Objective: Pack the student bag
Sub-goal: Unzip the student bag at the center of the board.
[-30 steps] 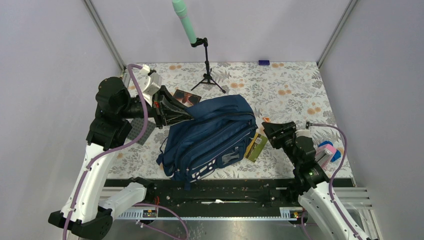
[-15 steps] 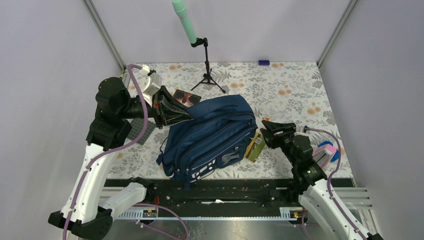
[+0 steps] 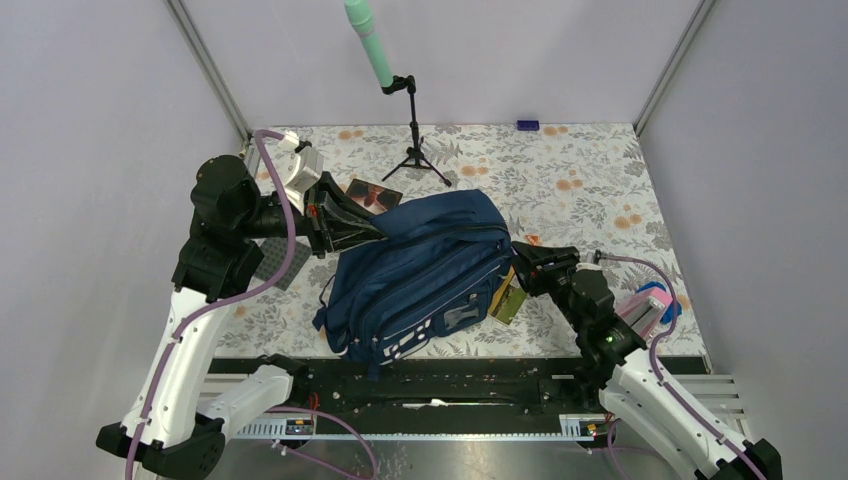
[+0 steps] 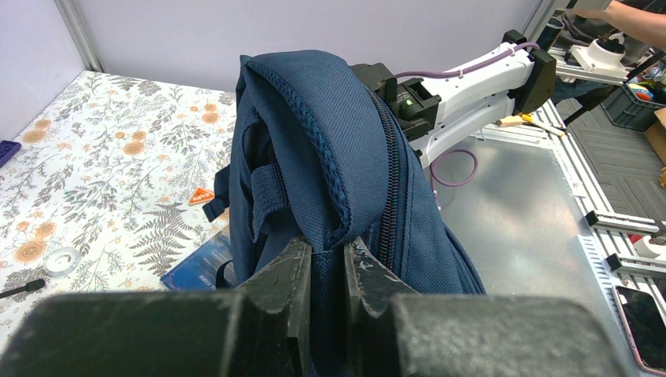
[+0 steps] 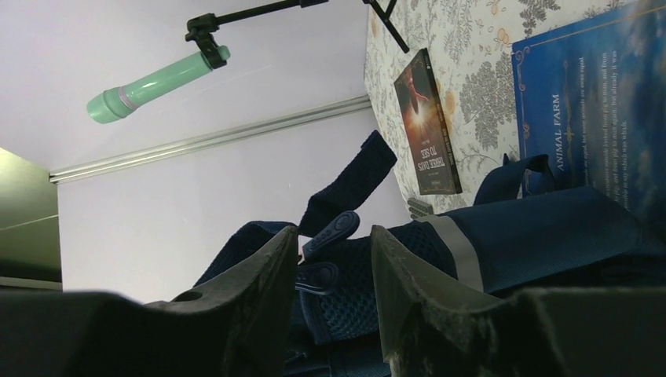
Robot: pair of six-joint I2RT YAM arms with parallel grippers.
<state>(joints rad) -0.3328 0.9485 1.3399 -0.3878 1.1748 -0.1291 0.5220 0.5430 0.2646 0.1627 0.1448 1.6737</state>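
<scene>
Two grippers at the student bag [image 3: 420, 275], which lies in the middle of the flowered table [image 3: 580, 170], front pocket toward the near edge. Left gripper [image 4: 326, 247]: pressed together on a raised fold of navy fabric at the far-left top edge of the bag. Right gripper [image 5: 334, 233]: fingers spread, a gap between them, just beside the right end of the bag and over a green-yellow box [image 3: 508, 298]; contact with either not possible to tell. Dark book [image 3: 375, 193] flat behind the bag.

The student bag [image 3: 425, 275] lies mid-table. The left gripper [image 3: 376, 231] grips its ten-o'clock corner, and the right gripper [image 3: 517, 260] is at three o'clock, seemingly touching.
</scene>
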